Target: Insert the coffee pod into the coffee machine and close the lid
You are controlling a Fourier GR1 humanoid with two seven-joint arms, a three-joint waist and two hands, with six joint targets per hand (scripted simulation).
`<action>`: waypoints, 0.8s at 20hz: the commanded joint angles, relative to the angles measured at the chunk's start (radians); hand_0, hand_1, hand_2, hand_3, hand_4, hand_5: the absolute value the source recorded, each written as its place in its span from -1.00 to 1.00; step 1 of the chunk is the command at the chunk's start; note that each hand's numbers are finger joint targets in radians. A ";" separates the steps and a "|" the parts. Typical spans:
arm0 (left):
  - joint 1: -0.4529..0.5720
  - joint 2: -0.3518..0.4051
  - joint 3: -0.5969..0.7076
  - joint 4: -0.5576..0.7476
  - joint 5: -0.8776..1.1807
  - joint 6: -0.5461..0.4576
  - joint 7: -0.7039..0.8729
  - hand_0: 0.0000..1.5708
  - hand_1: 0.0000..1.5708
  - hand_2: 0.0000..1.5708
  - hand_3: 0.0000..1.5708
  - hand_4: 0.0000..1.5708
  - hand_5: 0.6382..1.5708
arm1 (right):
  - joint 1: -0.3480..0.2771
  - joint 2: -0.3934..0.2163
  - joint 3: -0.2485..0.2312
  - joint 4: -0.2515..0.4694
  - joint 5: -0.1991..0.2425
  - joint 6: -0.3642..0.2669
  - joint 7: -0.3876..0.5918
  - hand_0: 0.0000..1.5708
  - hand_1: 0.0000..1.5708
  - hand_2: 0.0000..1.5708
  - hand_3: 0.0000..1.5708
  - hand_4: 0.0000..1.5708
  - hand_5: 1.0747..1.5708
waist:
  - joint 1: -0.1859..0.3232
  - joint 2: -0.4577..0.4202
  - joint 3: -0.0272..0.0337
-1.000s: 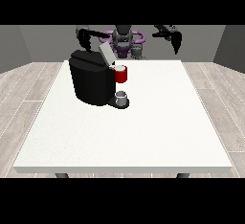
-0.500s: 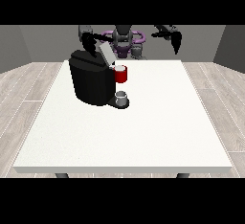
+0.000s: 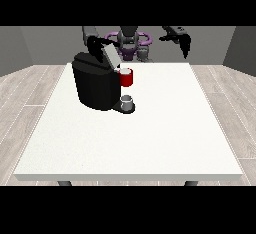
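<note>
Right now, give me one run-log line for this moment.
lid: raised | hand at view's left: at lid | hand at view's right: away, idle | coffee machine: on table

We see the machine (image 3: 96, 85) on the table (image 3: 150, 138), toward the far left part. Its lid (image 3: 111, 55) is tilted up at the top right. A pod holder (image 3: 126, 77) sticks out on the machine's right side, with a cup (image 3: 127, 101) right below it on the machine's base. The hand at the view's left (image 3: 96, 47) is behind the machine, just beside the lid. The hand at the view's right (image 3: 184, 42) hangs above the table's far right edge, well apart from the machine. The robot (image 3: 131, 42) stands behind the table.
</note>
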 commanded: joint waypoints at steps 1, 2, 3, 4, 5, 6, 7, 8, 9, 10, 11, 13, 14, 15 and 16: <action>-0.039 0.007 0.000 0.030 -0.009 0.021 -0.031 -1.00 -1.00 -1.00 -1.00 -1.00 1.00 | -0.060 0.003 0.002 0.040 -0.002 0.026 -0.008 -1.00 -1.00 -1.00 -1.00 -1.00 1.00 | -0.010 0.055 0.0044; -0.039 -0.005 -0.012 -0.025 -0.002 0.046 0.076 -1.00 -1.00 -1.00 -1.00 -1.00 1.00 | -0.027 0.007 0.010 0.064 0.008 0.024 -0.002 -1.00 -1.00 -1.00 -1.00 -1.00 1.00 | 0.006 0.013 0.0046; -0.050 0.047 0.051 0.081 0.012 0.017 -0.060 -1.00 -1.00 -1.00 -1.00 -1.00 1.00 | -0.041 0.035 0.040 0.010 0.016 0.019 0.000 -1.00 -1.00 -1.00 -1.00 -1.00 1.00 | -0.038 0.050 0.0041; 0.020 0.025 0.002 0.018 0.022 -0.024 -0.024 -1.00 -1.00 -1.00 -1.00 -1.00 1.00 | -0.041 0.002 0.002 0.058 0.012 0.011 0.011 -1.00 -1.00 -1.00 -1.00 -1.00 1.00 | 0.015 0.020 0.0044; -0.004 0.007 -0.001 0.016 0.020 0.009 -0.009 -1.00 -1.00 -1.00 -1.00 -1.00 1.00 | -0.080 -0.005 -0.011 0.069 0.011 0.004 0.008 -1.00 -1.00 -1.00 -1.00 -1.00 1.00 | 0.018 0.032 0.0044; -0.011 0.034 0.026 0.044 0.029 0.005 -0.009 -1.00 -1.00 -1.00 -1.00 -0.97 1.00 | -0.045 0.045 0.039 0.037 0.026 0.001 0.029 -1.00 -1.00 -1.00 -1.00 -1.00 1.00 | -0.010 0.002 0.0043; 0.007 -0.002 -0.033 -0.018 0.002 0.009 -0.008 -1.00 -1.00 -1.00 -1.00 -0.83 1.00 | -0.055 0.025 0.009 0.092 0.044 -0.034 -0.032 -1.00 -1.00 -1.00 -1.00 -1.00 1.00 | 0.035 0.032 0.0045; -0.036 0.033 0.019 0.059 -0.004 0.033 -0.059 -1.00 -1.00 -1.00 -1.00 -0.82 1.00 | -0.092 0.046 0.035 0.047 0.046 -0.033 0.005 -1.00 -1.00 -1.00 -1.00 -1.00 1.00 | -0.006 0.046 0.0042; -0.023 0.021 0.001 0.044 0.006 0.023 -0.023 -1.00 -1.00 -1.00 -1.00 -0.80 1.00 | -0.075 0.057 0.042 0.059 0.047 -0.028 -0.008 -1.00 -1.00 -1.00 -1.00 -1.00 1.00 | 0.003 0.033 0.0043; 0.016 0.022 -0.010 0.016 -0.001 0.018 -0.019 -1.00 -1.00 -1.00 -1.00 -0.76 1.00 | -0.096 0.006 0.004 0.075 0.023 0.002 0.026 -1.00 -1.00 -1.00 -1.00 -0.90 1.00 | 0.026 0.014 0.0044; 0.028 0.006 -0.036 0.025 -0.030 0.026 -0.058 -1.00 -1.00 -1.00 -1.00 -0.79 1.00 | -0.107 0.011 0.023 0.068 0.041 -0.003 0.035 -1.00 -1.00 -1.00 -1.00 -0.77 1.00 | 0.021 0.017 0.0043; 0.023 0.020 0.020 0.125 -0.018 0.044 -0.129 -1.00 -1.00 -1.00 -1.00 -0.80 1.00 | -0.085 0.057 0.070 0.012 0.049 0.001 0.029 -1.00 -1.00 -1.00 -1.00 -0.80 1.00 | -0.035 0.026 0.0040; -0.014 -0.002 -0.004 0.069 0.001 0.046 -0.061 -1.00 -1.00 -1.00 -1.00 -0.85 1.00 | -0.094 0.069 0.068 0.051 0.076 -0.041 -0.013 -1.00 -1.00 -1.00 -1.00 -0.73 1.00 | 0.009 0.041 0.0043; -0.019 0.014 -0.022 0.036 0.031 -0.009 0.020 -1.00 -1.00 -1.00 -1.00 -0.82 1.00 | -0.111 0.043 0.059 0.068 0.073 -0.029 0.033 -1.00 -1.00 -1.00 -1.00 -0.82 1.00 | 0.032 0.005 0.0045; -0.025 -0.007 -0.027 0.039 -0.010 0.045 -0.052 -1.00 -1.00 -1.00 -1.00 -0.77 1.00 | -0.136 -0.010 0.035 0.076 0.066 0.007 -0.022 -1.00 -1.00 -1.00 -1.00 -1.00 1.00 | 0.033 0.071 0.0045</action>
